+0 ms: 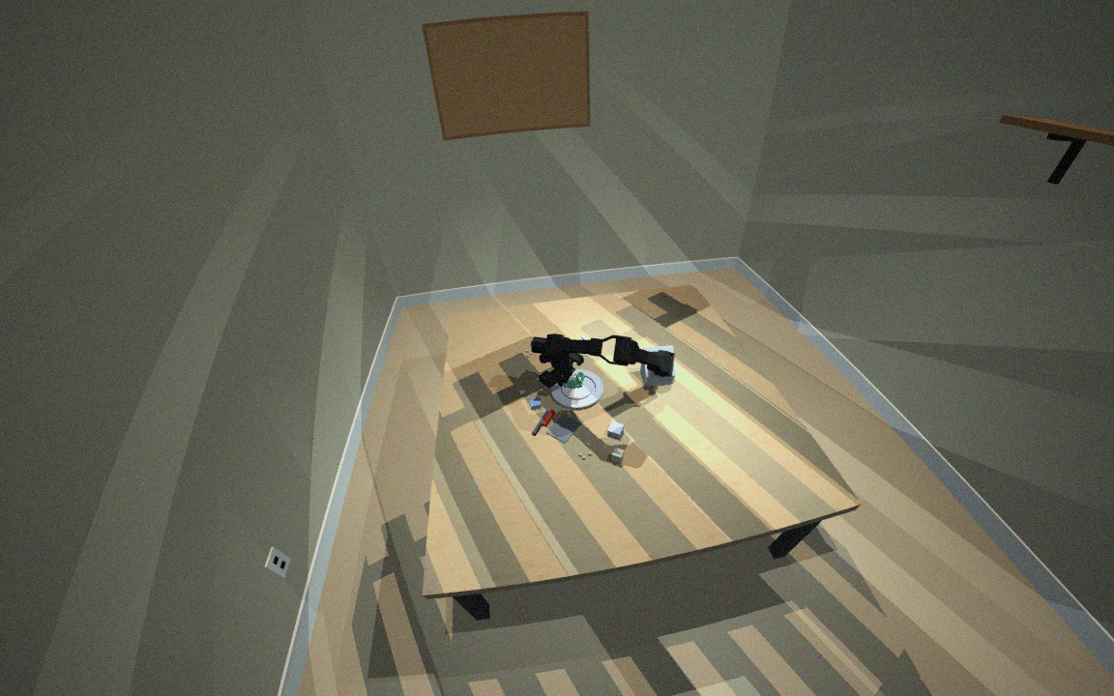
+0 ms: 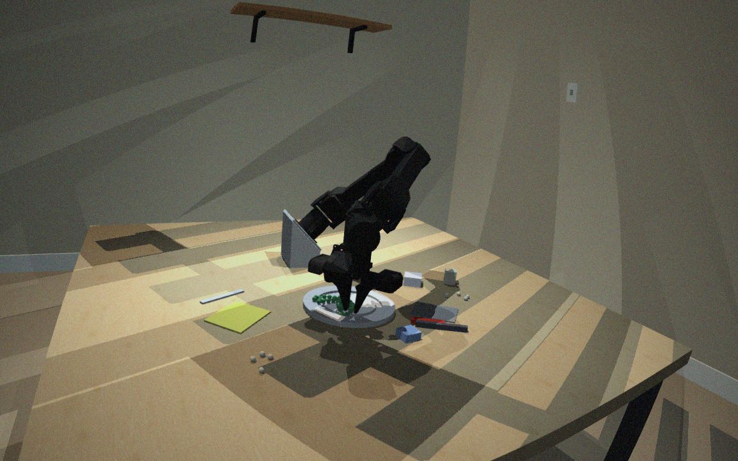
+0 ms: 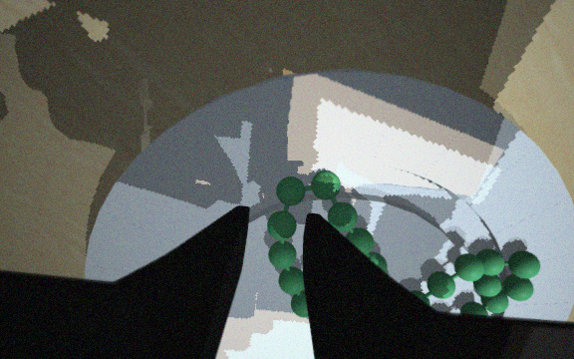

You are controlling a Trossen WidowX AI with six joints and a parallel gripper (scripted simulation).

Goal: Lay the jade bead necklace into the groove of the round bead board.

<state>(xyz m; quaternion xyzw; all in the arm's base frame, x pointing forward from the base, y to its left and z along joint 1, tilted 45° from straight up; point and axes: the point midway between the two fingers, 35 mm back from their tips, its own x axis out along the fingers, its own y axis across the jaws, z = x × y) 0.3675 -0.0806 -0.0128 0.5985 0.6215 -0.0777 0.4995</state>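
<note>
The beads (image 1: pixel 574 381) (image 2: pixel 325 299) (image 3: pixel 342 215) are green, the square sheet (image 2: pixel 237 317) yellow, the hand (image 1: pixel 563 382) (image 2: pixel 351 311) (image 3: pixel 277 221) black.

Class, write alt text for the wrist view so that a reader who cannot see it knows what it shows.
A green bead necklace lies bunched and looped on a round, pale grey bead board, while two black gripper fingers reach in from below, their tips apart over the loop at the centre. Patches of bright light and shadow cross the board.
</note>
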